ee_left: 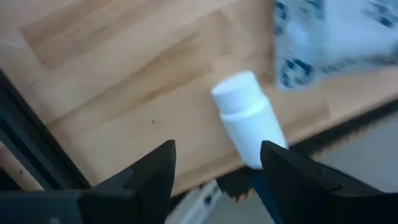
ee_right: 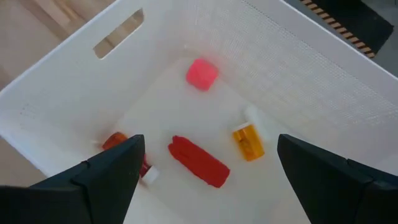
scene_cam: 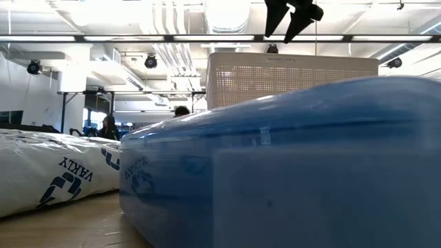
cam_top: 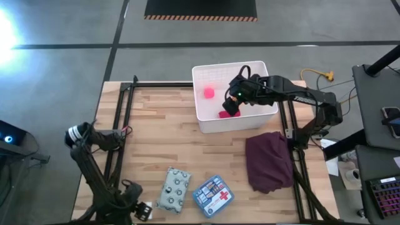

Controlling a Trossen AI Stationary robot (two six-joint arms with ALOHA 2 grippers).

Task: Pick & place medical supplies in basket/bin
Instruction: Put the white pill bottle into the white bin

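Observation:
My right gripper (cam_top: 232, 103) is open and empty above the white bin (cam_top: 265, 72), as the right wrist view (ee_right: 205, 180) also shows. In the bin lie a pink block (ee_right: 201, 73), a red tube (ee_right: 199, 160), an orange pill bottle (ee_right: 247, 142) and a second orange bottle (ee_right: 117, 141) half hidden by a finger. My left gripper (ee_left: 214, 180) is open at the table's near left edge. Its fingers stand on either side of a small white bottle (ee_left: 249, 118) that lies on its side on the table. The dotted pouch (cam_top: 174, 189) and the blue first-aid box (cam_top: 212, 195) lie near the front edge.
A dark maroon cloth (cam_top: 270, 161) lies crumpled at the table's right. Black frame rails (cam_top: 122, 125) run along the table's left and right sides. In the low view the blue box (scene_cam: 289, 172) and the pouch (scene_cam: 55, 172) fill the foreground, with people far behind.

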